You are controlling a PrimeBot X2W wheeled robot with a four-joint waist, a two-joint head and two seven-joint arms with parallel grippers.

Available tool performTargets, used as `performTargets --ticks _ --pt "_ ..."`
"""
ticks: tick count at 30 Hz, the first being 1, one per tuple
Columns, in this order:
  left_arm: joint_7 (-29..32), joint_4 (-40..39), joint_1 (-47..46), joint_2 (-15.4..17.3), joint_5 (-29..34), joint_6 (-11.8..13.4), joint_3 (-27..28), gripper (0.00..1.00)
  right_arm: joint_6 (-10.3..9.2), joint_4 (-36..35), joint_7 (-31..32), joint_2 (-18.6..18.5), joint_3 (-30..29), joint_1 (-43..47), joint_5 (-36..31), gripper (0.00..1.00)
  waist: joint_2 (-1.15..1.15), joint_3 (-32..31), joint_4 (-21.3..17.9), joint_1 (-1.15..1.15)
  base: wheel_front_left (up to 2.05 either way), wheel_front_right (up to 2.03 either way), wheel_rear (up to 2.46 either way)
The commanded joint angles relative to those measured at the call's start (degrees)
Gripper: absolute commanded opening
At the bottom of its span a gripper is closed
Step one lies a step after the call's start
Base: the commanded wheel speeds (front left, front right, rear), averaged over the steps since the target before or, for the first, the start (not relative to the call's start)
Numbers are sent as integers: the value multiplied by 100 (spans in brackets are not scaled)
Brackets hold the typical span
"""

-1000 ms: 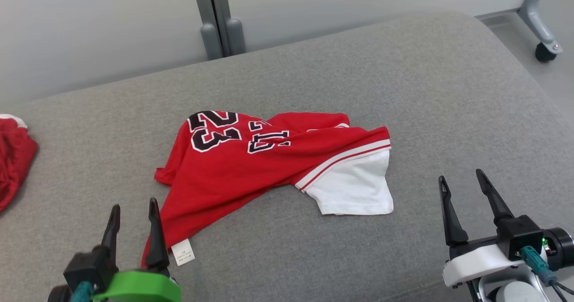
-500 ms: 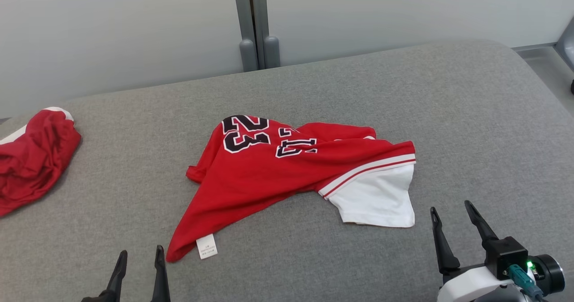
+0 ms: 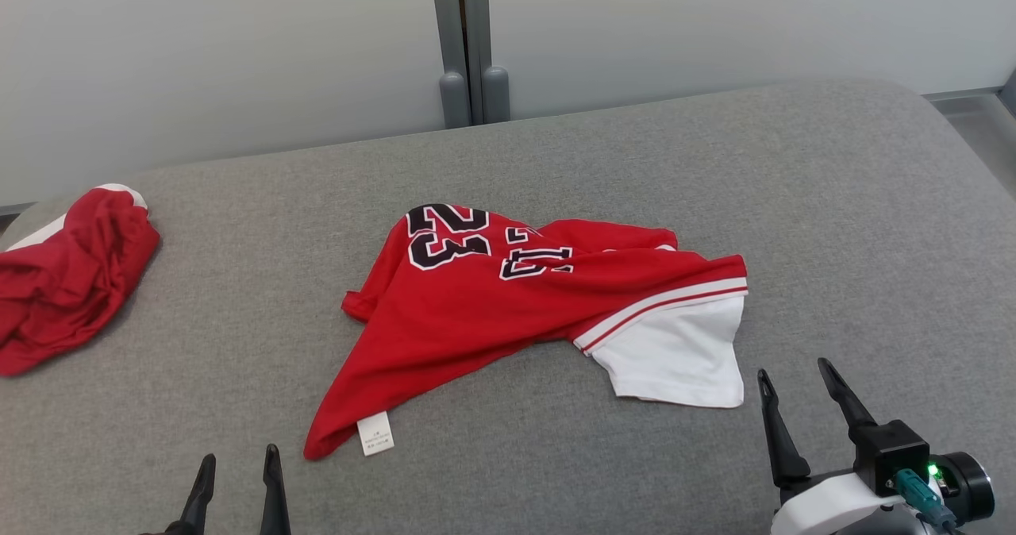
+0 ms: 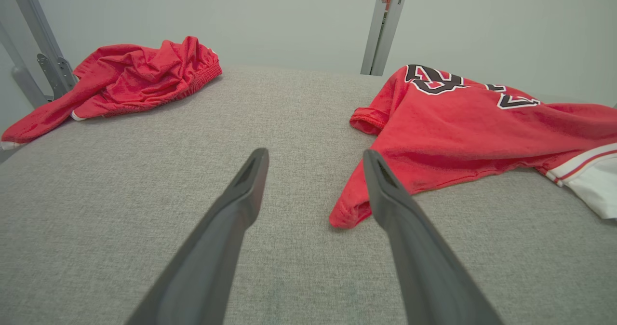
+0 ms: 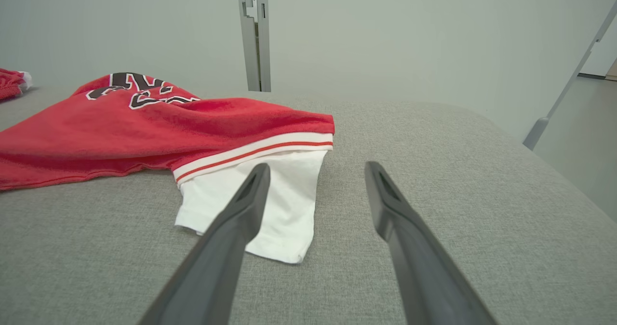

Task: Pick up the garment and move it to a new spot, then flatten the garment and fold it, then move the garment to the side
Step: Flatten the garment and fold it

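Note:
A crumpled red jersey (image 3: 492, 305) with black "23" lettering and a white sleeve (image 3: 675, 352) lies in the middle of the grey cushion (image 3: 833, 225); its corner with a white label (image 3: 375, 433) points toward me. My left gripper (image 3: 238, 465) is open at the bottom left, short of that corner, empty. In the left wrist view the jersey (image 4: 458, 127) lies ahead to the right of the left gripper (image 4: 313, 158). My right gripper (image 3: 794, 375) is open beside the white sleeve, empty. In the right wrist view the right gripper (image 5: 315, 170) sits just short of the sleeve (image 5: 270, 204).
A second bunched red garment (image 3: 67, 277) lies at the cushion's far left edge, also seen as a heap (image 4: 135, 74) in the left wrist view. A grey partition post (image 3: 468, 43) stands behind the cushion against a pale wall. Floor shows at the right.
The head camera has turned and tilted, shifting the scene rightward. Both grippers sit lower in the picture, the left now showing just its fingertips. The jersey has not moved on the cushion.

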Motion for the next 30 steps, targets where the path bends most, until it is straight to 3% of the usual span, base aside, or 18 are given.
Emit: performTargets --ticks 1,5,9,11,16,20,30 --pt "-17 11 0 -2 -13 -23 -15 100 -8 2 0 -2 14 -78 48 100 0 -1 -4 0 0 0 0" --pt "-17 127 -86 -2 -6 12 -87 100 -8 -64 0 -1 -43 -236 73 100 0 26 -34 0 0 0 0" --pt "93 633 -263 11 146 26 -291 100 -8 433 76 -84 -133 -520 -35 100 0 52 -78 0 0 0 0" --pt "442 785 -430 48 148 40 -356 100 -8 681 419 -181 -63 -820 -56 100 0 86 -85 0 0 0 0" --pt "1594 732 -752 148 181 -20 -631 100 -8 1129 2019 -446 388 -1330 154 100 0 253 -42 0 0 0 0" --pt "2068 565 -952 176 161 -28 -739 100 -8 1290 2904 -661 878 -1629 410 100 0 398 13 0 0 0 0" --pt "2197 557 -1304 165 97 -65 -951 100 -8 1456 3297 -625 1205 -1896 708 100 0 724 93 0 0 0 0"
